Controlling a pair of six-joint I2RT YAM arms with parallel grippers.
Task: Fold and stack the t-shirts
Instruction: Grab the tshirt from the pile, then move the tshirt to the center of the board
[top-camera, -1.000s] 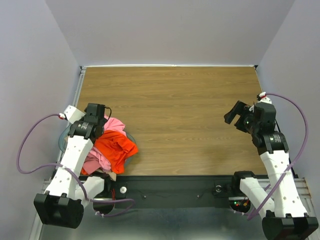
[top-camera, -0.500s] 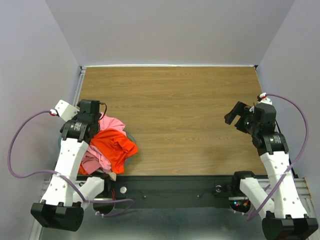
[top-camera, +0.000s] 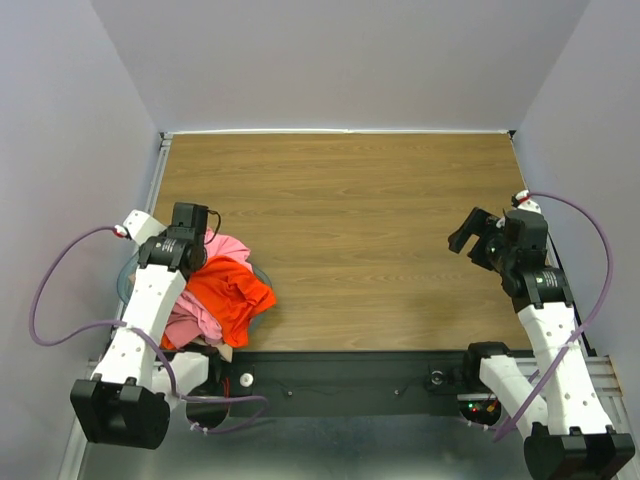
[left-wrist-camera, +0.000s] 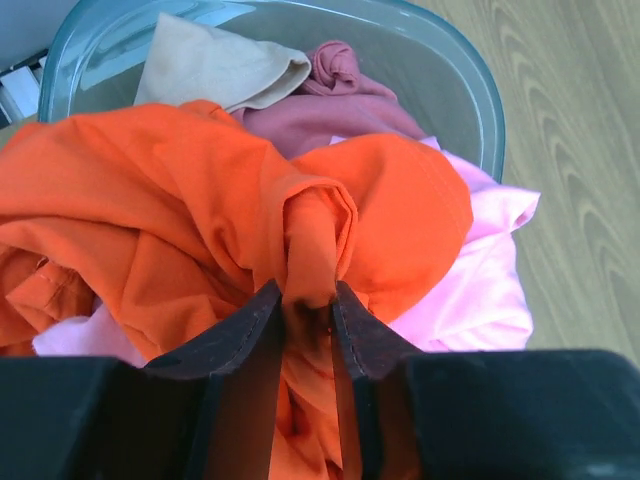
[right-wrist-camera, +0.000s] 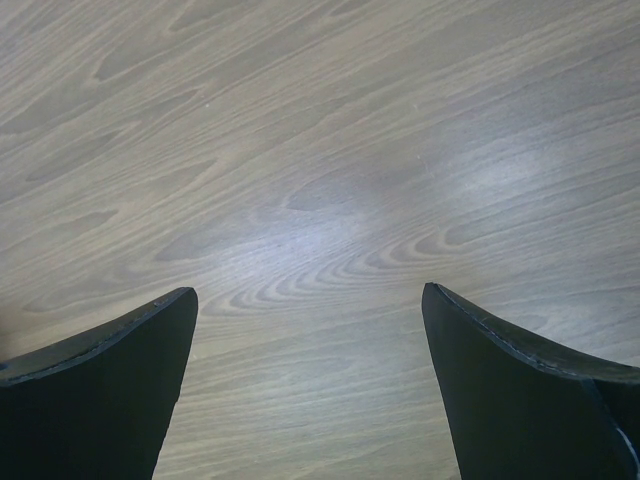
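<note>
The left tool (left-wrist-camera: 305, 308) pinches a raised fold of the bright orange-red cotton t-shirt (left-wrist-camera: 170, 200), topmost in the clear bluish plastic basket (left-wrist-camera: 482, 105), over a pale pink t-shirt (left-wrist-camera: 480, 280) and a beige t-shirt (left-wrist-camera: 215, 65) near the basket's rim. Lifting straight up from the basket, slowly, should free the orange one alone without dragging its neighbours. Well right of the basket, the right tool (right-wrist-camera: 308, 300) hangs spread above the wood-grain surface (right-wrist-camera: 320, 140), free to catch a second edge.
</note>
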